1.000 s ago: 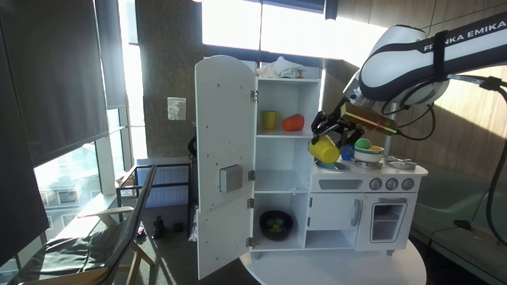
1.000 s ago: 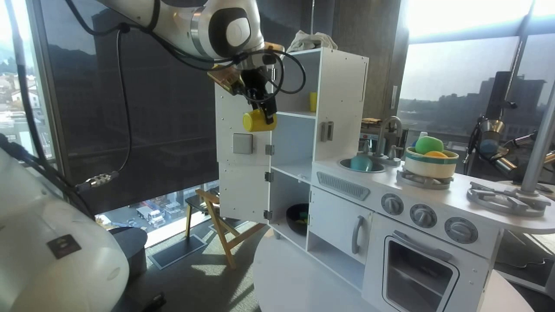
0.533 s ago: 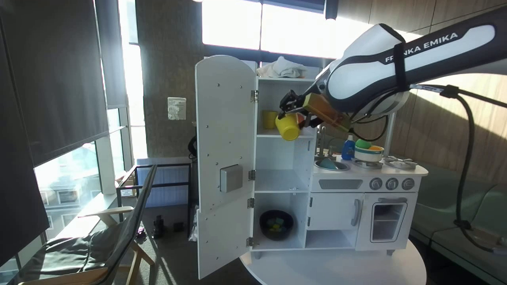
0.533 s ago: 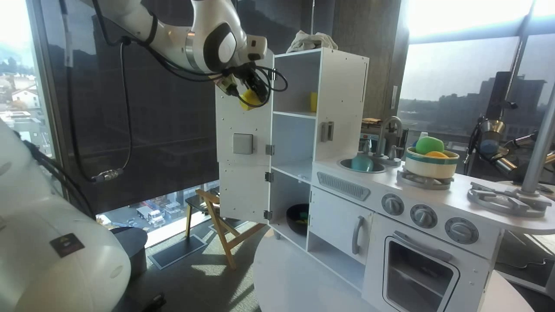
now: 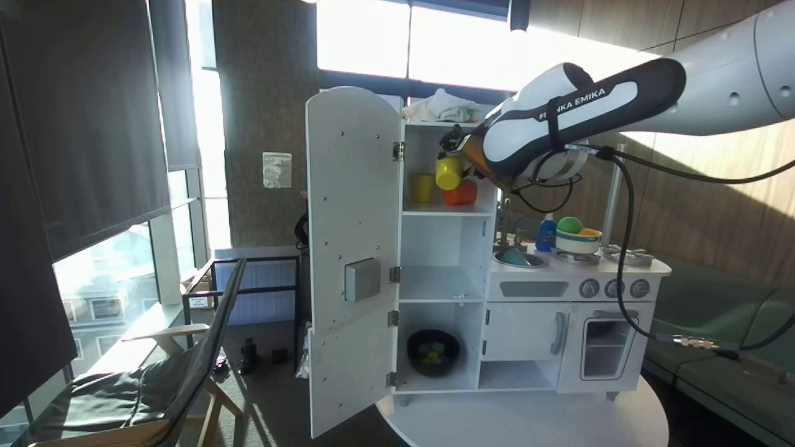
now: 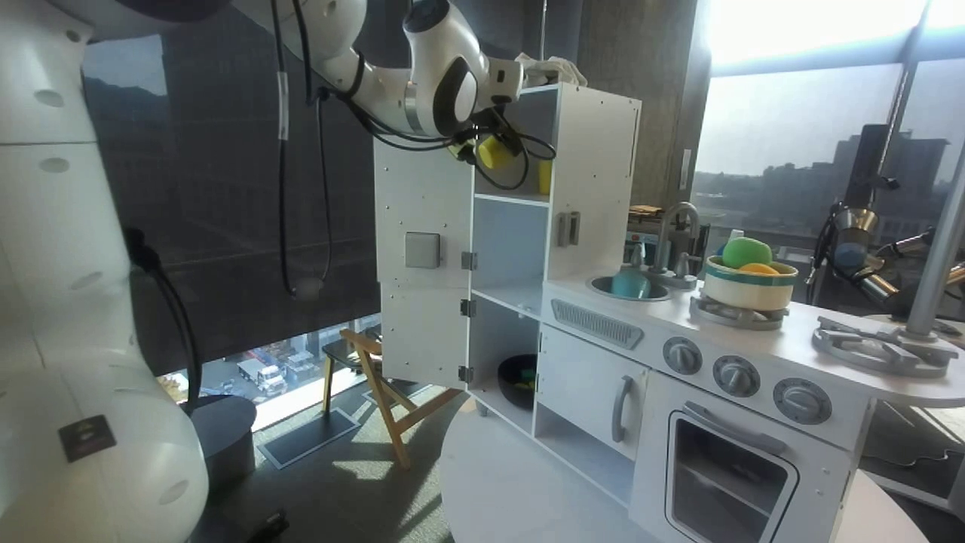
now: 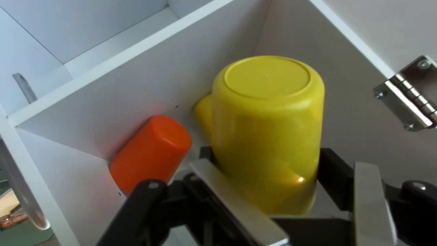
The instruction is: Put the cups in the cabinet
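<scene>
My gripper (image 7: 267,157) is shut on a yellow cup (image 7: 268,133), with a finger on each side and the cup's base facing the wrist camera. In both exterior views this held cup (image 5: 448,172) (image 6: 494,152) is at the opening of the white cabinet's (image 5: 495,254) upper compartment, above its shelf; how deep it is inside I cannot tell. On that shelf another yellow cup (image 5: 423,188) stands upright at the left, and an orange cup (image 5: 461,193) lies on its side at the right. The wrist view shows the orange cup (image 7: 150,153) and part of the standing cup (image 7: 203,114).
The cabinet door (image 5: 351,211) stands wide open to the left. A dark bowl (image 5: 433,366) is in the bottom compartment. A cloth (image 5: 442,107) lies on top. Beside the cabinet are a sink (image 6: 656,289) with a teal item and a pot (image 6: 750,290) of toy food.
My gripper has carried the yellow cup from out in front of the kitchen unit leftward and up to the upper compartment. Since half a second ago it has risen and come closer to the cabinet.
</scene>
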You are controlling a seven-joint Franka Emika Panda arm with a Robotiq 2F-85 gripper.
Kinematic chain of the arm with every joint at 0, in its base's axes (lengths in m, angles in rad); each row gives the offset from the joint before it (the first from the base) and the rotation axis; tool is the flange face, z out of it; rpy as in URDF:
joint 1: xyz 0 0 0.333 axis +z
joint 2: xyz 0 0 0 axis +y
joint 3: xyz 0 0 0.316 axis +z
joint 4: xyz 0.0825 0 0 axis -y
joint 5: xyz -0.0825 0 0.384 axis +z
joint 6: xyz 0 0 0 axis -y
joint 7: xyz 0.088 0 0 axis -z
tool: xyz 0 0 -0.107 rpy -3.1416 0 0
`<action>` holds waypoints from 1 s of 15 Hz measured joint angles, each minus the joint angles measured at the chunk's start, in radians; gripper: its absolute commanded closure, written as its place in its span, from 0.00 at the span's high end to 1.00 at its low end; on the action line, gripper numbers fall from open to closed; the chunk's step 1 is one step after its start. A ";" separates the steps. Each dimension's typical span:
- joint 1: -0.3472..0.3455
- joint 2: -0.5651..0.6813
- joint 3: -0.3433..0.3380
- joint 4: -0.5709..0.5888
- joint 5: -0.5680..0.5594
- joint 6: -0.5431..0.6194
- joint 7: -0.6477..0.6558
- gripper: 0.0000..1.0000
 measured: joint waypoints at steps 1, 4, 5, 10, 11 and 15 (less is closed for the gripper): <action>-0.014 0.039 -0.002 0.033 -0.012 0.010 0.012 0.53; -0.030 0.144 -0.010 0.103 -0.037 0.070 0.036 0.53; -0.030 0.171 -0.011 0.120 -0.038 0.088 0.037 0.53; -0.029 0.227 -0.004 0.170 -0.028 0.126 0.038 0.64; -0.029 0.235 -0.009 0.178 -0.028 0.126 0.040 0.92; -0.028 0.276 -0.038 0.201 -0.028 0.124 0.058 1.00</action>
